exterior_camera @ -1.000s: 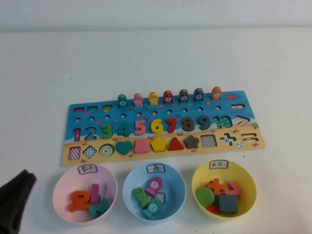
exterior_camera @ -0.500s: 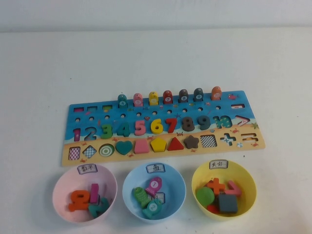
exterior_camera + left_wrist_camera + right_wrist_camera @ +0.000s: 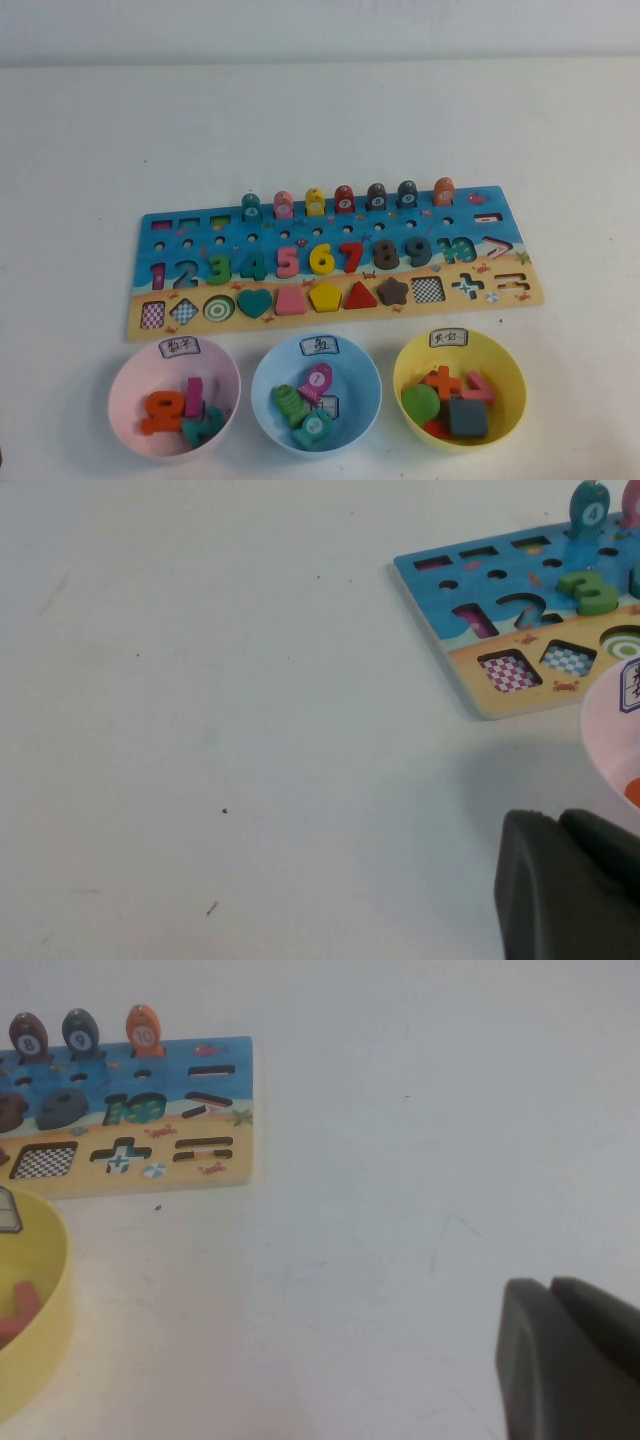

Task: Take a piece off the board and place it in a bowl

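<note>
Flat round green wooden disc point(image 3: 421, 402): light, rigid, rim-graspable, in yellow plastic bowl point(image 3: 505, 366) | left end effector point(image 3: 570, 885) closed, beside pink bowl point(image 3: 610, 730) | right end effector point(image 3: 570, 1360): closed, bench beside yellow bowl

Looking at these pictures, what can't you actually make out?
- Both arms: out of the high view.
- Right hand: cut by the right wrist view's edge.
- Left hand: likewise cut off, shut.
- Yellow bowl: label too small to read; green disc hides the pieces beneath.
</note>
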